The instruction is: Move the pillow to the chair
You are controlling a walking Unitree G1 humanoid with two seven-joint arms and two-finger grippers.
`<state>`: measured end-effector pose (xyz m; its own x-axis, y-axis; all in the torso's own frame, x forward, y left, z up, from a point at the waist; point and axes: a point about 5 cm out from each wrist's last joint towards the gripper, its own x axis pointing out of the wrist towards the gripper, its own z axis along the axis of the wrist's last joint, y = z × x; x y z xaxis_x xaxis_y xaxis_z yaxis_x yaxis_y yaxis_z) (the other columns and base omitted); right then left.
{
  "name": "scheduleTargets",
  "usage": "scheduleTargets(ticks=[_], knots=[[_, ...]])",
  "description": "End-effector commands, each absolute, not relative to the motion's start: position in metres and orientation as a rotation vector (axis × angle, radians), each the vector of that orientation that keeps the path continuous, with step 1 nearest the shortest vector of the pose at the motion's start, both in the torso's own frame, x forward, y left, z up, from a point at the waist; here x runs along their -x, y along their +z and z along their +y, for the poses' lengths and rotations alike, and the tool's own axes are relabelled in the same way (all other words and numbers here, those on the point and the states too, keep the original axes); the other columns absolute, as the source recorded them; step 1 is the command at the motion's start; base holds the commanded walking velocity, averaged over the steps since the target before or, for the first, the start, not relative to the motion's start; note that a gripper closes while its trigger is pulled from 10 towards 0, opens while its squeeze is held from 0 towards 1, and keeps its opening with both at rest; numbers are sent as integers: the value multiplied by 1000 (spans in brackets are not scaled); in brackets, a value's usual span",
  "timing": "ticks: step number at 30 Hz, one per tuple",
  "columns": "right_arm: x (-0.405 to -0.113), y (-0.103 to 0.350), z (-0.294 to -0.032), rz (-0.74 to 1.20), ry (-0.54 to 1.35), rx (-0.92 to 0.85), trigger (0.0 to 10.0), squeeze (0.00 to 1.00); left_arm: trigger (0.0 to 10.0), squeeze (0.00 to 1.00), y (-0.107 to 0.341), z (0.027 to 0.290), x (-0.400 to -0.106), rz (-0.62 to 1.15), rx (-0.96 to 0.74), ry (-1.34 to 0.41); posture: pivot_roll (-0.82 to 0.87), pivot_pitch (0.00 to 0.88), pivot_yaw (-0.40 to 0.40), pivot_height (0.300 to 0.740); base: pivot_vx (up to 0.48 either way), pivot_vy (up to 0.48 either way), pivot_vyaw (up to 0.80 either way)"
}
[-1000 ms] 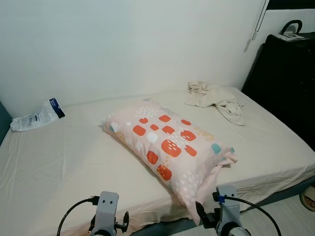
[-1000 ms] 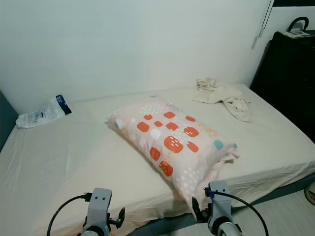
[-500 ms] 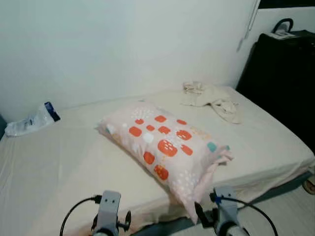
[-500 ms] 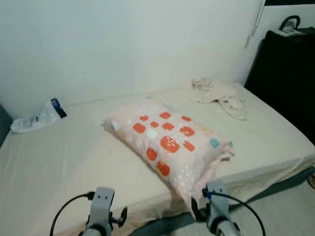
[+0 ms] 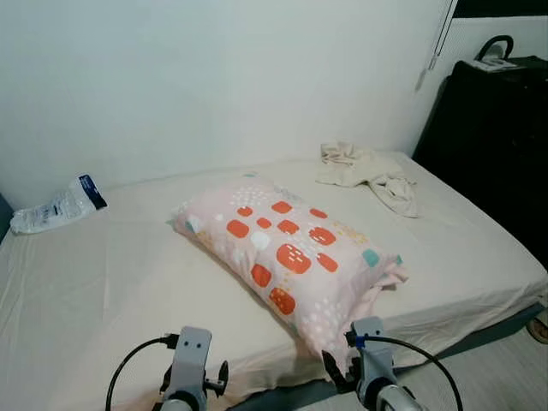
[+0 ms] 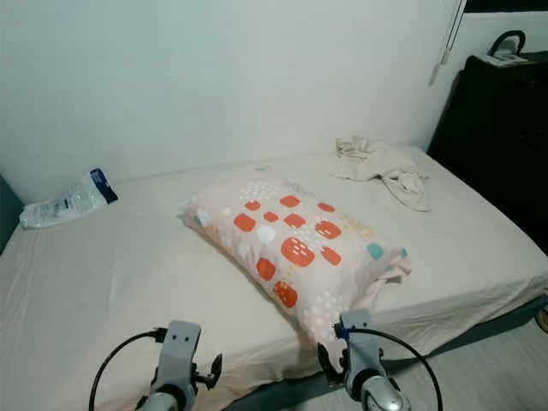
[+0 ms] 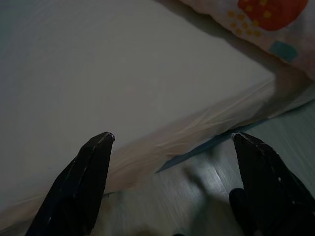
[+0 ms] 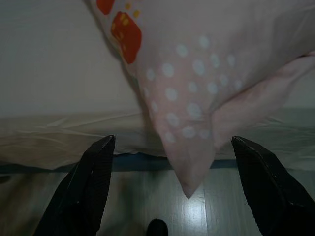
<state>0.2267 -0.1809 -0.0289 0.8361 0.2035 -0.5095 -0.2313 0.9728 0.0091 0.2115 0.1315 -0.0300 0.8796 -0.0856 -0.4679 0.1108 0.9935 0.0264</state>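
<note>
Up close, pillow [image 8: 197, 98] corner overhanging bed [image 8: 59, 88]

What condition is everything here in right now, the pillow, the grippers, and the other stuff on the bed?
pillow: lying flat on the bed, one corner hanging over the near edge, not gripped.
left gripper: open, holding nothing, above the bed's edge.
right gripper: open, facing the pillow's overhanging corner.
bed: covered by a smooth sheet.
cloth: crumpled, at the far corner.
plastic packet: lying by the wall.
</note>
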Motion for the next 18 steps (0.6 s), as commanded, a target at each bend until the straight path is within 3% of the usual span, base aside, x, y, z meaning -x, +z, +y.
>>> scheduleTargets(ticks=[1, 18], knots=[[-227, -31, -177, 537, 248, 52, 10000, 0, 10000, 0, -34, 137, -207, 501, -63, -91, -28, 0, -34, 740, 0, -285, 0], [-222, -36, -173, 544, 258, 42, 10000, 0, 10000, 0, -33, 140, -201, 493, -67, -92, -17, 0, -33, 740, 0, 0, 0]])
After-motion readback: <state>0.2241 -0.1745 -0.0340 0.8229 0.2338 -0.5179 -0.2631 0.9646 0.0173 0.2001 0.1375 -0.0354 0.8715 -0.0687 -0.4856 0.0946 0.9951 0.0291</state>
